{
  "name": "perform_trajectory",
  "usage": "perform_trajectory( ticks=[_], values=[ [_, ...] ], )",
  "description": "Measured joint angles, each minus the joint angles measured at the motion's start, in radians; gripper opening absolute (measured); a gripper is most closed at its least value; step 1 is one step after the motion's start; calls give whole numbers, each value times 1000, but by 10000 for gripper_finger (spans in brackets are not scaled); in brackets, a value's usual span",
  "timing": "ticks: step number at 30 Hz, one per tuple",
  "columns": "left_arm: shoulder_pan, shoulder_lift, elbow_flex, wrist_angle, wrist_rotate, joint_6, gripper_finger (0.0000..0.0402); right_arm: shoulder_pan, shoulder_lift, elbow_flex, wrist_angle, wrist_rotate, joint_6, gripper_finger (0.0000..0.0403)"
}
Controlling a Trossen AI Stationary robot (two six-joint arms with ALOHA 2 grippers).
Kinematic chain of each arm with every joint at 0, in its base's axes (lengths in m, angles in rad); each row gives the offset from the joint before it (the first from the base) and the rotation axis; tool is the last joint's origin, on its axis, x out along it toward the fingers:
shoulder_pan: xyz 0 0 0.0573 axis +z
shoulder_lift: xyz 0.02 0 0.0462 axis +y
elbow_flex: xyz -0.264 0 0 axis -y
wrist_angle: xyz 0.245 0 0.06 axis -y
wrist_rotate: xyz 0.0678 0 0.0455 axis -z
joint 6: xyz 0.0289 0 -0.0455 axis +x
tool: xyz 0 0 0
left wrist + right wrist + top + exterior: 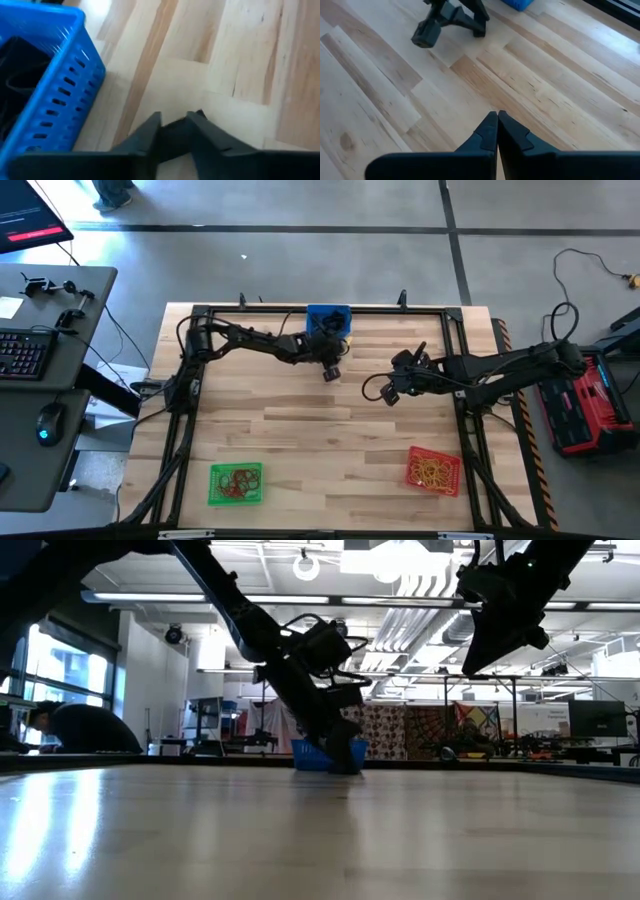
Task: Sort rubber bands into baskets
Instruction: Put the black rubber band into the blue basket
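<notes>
Left hand (331, 372), fingers partly apart over bare tabletop (330, 440), grasp indiscernible, just beside blue basket (328, 317) at 12 o'clock; right hand (391, 393) clenched, empty, mid-tabletop; green basket (236, 484) at 7 o'clock, red basket (433, 470) at 5 o'clock, each holding rubber bands (434, 472).
</notes>
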Motion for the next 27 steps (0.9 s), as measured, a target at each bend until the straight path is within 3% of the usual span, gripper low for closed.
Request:
perform_trajectory(
  ticks=[4, 12, 19, 27],
  values=[
    [1, -44, 0, -11, 25, 0, 14, 0, 0, 0, -1, 1, -3, 0],
    [0, -182, -1, -52, 50, 0, 2, -13, 0, 0, -9, 7, -17, 0],
    [19, -211, 0, -133, 202, 3, 11, -18, 0, 0, -11, 7, -37, 0],
    [0, -115, -1, -115, 199, 76, 95, -17, 0, 0, -2, 5, -37, 0]
  ],
)
